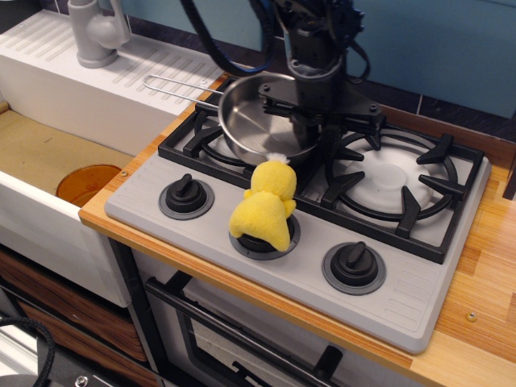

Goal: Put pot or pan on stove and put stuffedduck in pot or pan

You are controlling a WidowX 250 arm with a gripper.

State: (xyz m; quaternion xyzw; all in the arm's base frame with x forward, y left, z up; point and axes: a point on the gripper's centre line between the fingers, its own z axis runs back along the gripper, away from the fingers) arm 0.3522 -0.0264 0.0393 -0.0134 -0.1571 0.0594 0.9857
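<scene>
The shiny steel pan hangs tilted over the left burner grate of the grey stove. Its thin wire handle points left toward the drainboard. My gripper comes down from above and is shut on the pan's right rim, between the two burners. The yellow stuffedduck sits on the middle knob at the stove's front, just in front of the pan and apart from it. The pan holds nothing.
A white sink unit with a ribbed drainboard and a grey faucet stands to the left. An orange disc lies in the low basin. The right burner and the outer two knobs are bare. Wooden counter edges frame the stove.
</scene>
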